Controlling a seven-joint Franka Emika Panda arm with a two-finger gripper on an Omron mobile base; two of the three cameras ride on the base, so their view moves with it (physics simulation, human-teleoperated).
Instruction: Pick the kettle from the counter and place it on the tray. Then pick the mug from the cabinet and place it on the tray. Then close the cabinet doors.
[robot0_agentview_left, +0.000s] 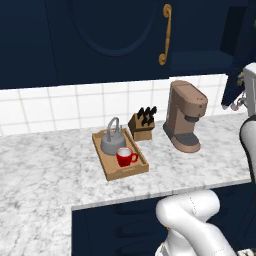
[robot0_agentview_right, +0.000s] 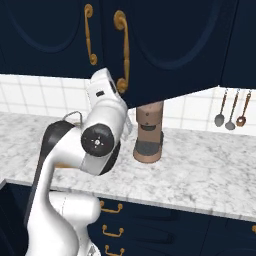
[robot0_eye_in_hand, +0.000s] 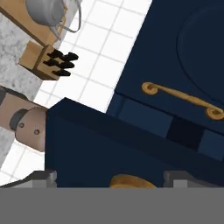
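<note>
In the left base view the tray (robot0_agentview_left: 111, 169) lies on the marble bench (robot0_agentview_left: 45, 170), left of centre, set at an angle. The kettle (robot0_agentview_left: 113, 141) stands at the tray's far end, its loop handle upright, and the red mug (robot0_agentview_left: 125, 157) stands just in front of it on the same tray, handle pointing right. Just beside the tray's far right corner sits a wooden knife block (robot0_agentview_left: 141, 125) with black handles sticking up. Further right stands a brown coffee machine (robot0_agentview_left: 184, 116), near the wall tiles. Above all this hangs the cabinet; one of its doors (robot0_agentview_left: 90, 35) looks shut, with a curved brass handle (robot0_agentview_left: 165, 34) at its right edge. At the far right edge another door (robot0_agentview_left: 239, 65) stands swung out from the cabinet, with part of the robot's arm beside it.

In the right base view the arm (robot0_agentview_right: 95, 140) rises at the left and reaches up to the lower edge of the open door (robot0_agentview_right: 170, 45), which hangs out over the coffee machine (robot0_agentview_right: 149, 132). Two brass handles (robot0_agentview_right: 121, 50) run close together on the doors. Three utensils (robot0_agentview_right: 230, 115) hang on the tiled wall at the right.

In the hand view the two fingertips (robot0_eye_in_hand: 41, 178) of the hand (robot0_eye_in_hand: 112, 180) stand wide apart at the bottom, gripping nothing; between them lies the edge of the dark door (robot0_eye_in_hand: 109, 148) and the top of a brass handle (robot0_eye_in_hand: 129, 181). Whether they touch the door cannot be told. The kettle (robot0_eye_in_hand: 46, 12), knife block (robot0_eye_in_hand: 46, 61) and coffee machine (robot0_eye_in_hand: 22, 122) show along the left.
</note>
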